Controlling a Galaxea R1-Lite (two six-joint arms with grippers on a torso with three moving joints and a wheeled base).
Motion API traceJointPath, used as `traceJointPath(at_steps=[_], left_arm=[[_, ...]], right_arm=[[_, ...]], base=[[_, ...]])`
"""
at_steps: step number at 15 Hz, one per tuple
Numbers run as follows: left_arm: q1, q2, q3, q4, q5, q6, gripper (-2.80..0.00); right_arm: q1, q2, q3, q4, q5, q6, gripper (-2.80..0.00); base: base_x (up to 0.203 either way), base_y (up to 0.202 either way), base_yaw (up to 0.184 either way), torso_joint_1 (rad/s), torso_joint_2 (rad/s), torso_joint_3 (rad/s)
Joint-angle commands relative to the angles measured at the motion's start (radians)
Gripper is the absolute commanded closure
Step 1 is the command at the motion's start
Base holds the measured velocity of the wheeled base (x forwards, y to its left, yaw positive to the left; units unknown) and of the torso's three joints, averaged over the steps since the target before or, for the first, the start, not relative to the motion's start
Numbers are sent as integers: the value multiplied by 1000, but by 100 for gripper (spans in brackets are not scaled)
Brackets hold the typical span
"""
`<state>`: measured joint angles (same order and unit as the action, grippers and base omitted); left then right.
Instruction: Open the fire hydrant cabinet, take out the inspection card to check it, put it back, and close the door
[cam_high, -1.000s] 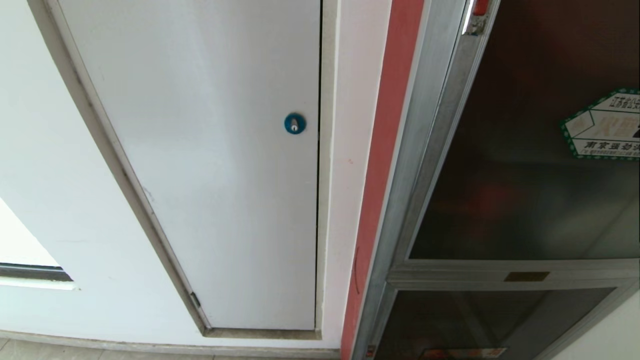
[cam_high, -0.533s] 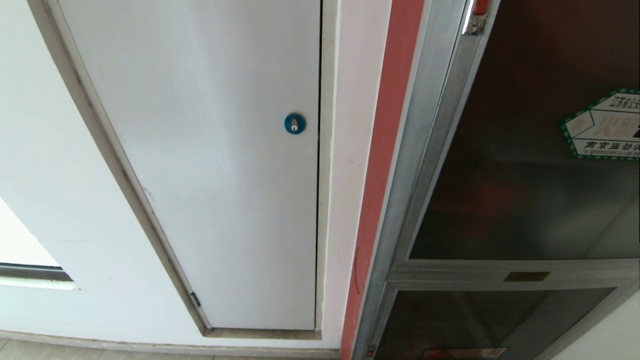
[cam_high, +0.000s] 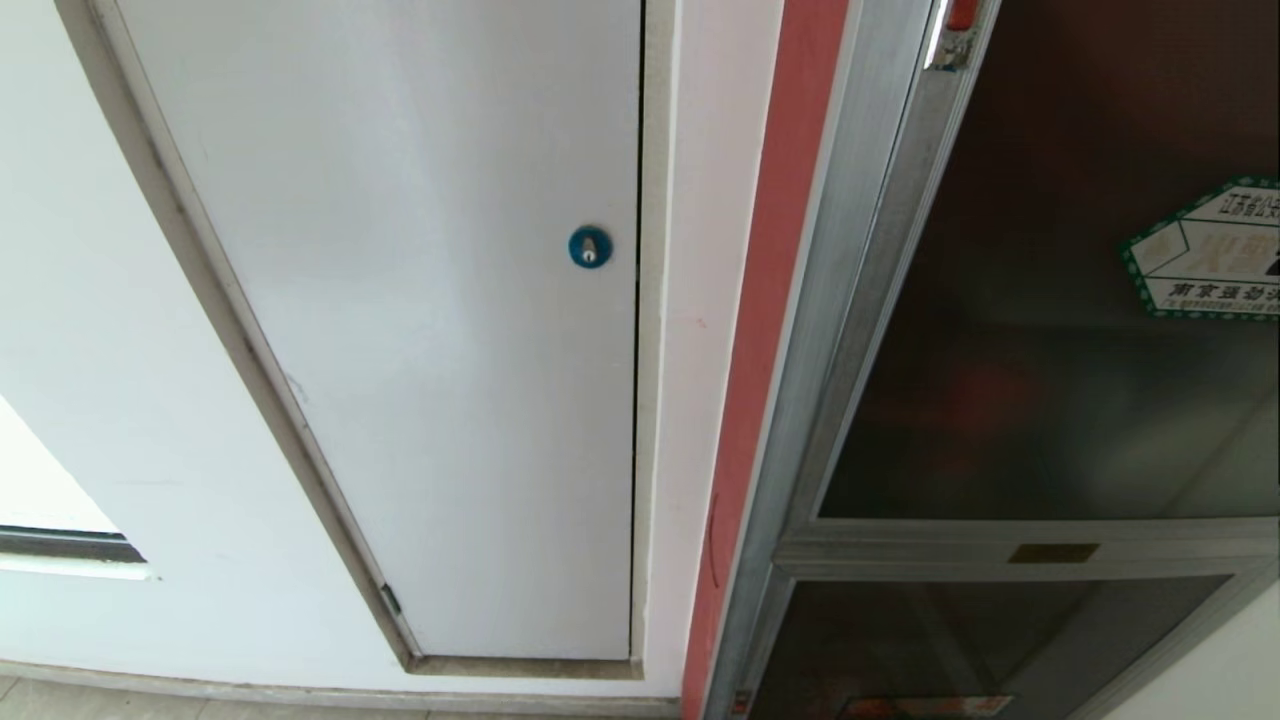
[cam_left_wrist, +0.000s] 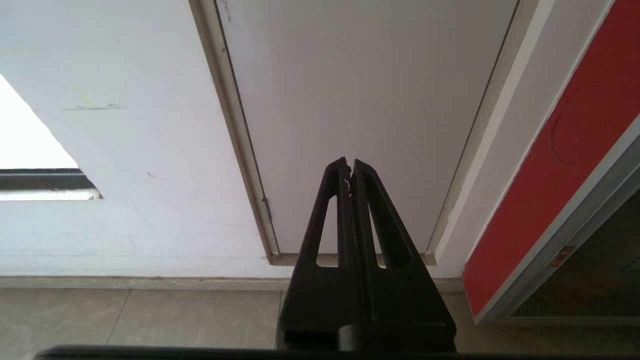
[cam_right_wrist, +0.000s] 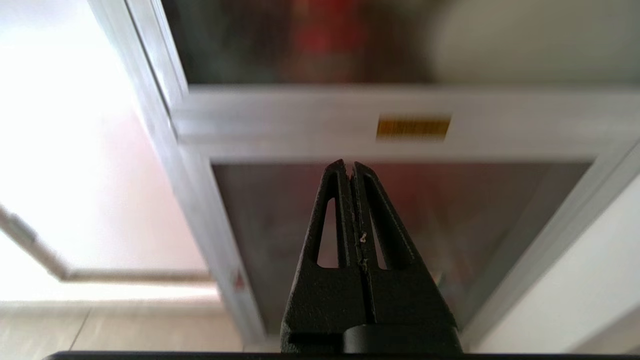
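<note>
Plainly, left to right: the left tool (cam_left_wrist: 351, 167), tips together and empty, points at a white panel (cam_high: 420, 300). Right of it, the door (cam_high: 1050, 330) is shut: rigid framed glass, likely fragile, best pulled by its red latch (cam_high: 960, 14). The right tool (cam_right_wrist: 351, 167), also pressed together, faces the cabinet's lower glass.

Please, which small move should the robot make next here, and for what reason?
Probably raise the right gripper toward the small red latch at the left edge of the large dark tinted glass door. That silver-framed door looks shut, the whitish inspection card is visible, and both grippers are shut and empty. The right one faces the shorter lower glass panel; the left gripper faces the plain white panel.
</note>
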<state>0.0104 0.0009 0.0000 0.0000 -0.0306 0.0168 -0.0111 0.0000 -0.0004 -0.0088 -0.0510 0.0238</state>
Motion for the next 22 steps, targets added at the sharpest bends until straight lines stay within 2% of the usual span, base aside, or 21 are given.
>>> traceJointPath(at_steps=[1,22], left_arm=[[0,1,0,0,0,0,0],[-1,1,0,0,0,0,0]], right_arm=[[1,2,0,2,1,46,0],[2,2,0,0,-1,54,0]], base=[[0,0,0,0,0,0],[0,0,0,0,0,0]])
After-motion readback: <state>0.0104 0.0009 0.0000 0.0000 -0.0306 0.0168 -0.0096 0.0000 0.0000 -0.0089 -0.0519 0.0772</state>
